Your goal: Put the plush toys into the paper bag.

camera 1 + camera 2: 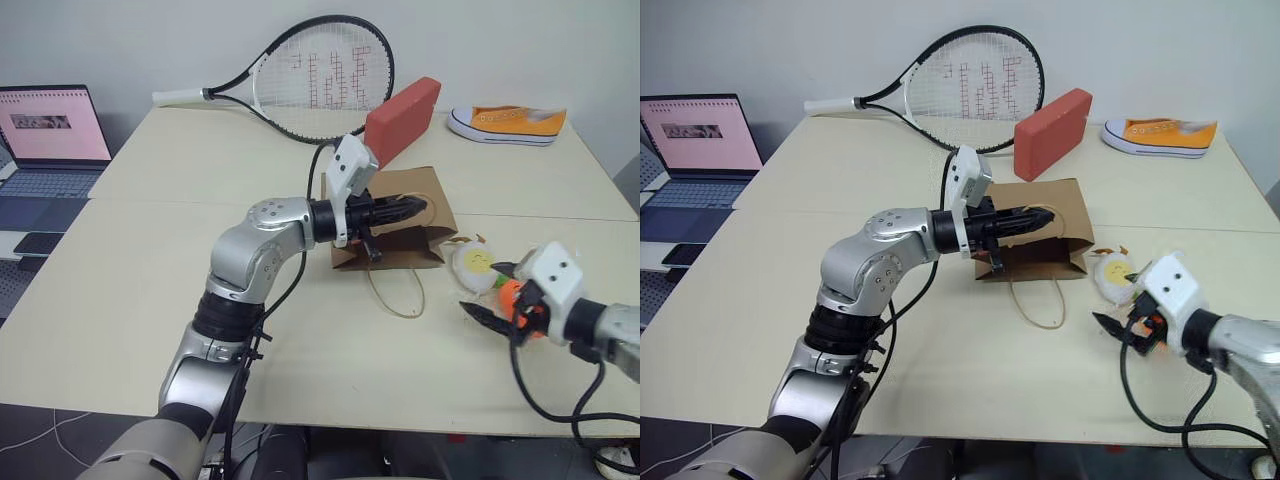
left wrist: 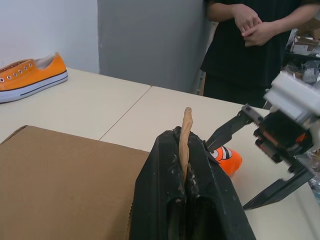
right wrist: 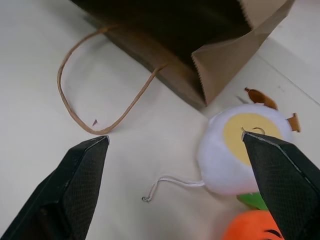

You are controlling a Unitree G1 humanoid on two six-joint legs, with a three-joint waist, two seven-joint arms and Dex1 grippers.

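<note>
Egg toy (image 1: 475,264) and carrot toy (image 3: 252,227) lying on table (image 1: 150,290) just beside paper bag (image 1: 1065,215) mouth. Left gripper (image 1: 410,209) pinched on bag's cord handle (image 2: 186,135). Right gripper (image 1: 488,290) spread wide over toys, gripping nothing.

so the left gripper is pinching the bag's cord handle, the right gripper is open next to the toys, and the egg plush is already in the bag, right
Not quite: the egg plush is not in the paper bag. It lies on the table just outside the bag's open mouth, beside the carrot plush, as the right wrist view shows. The rest holds: the left gripper pinches the cord handle, and the right gripper is open by the toys.
</note>
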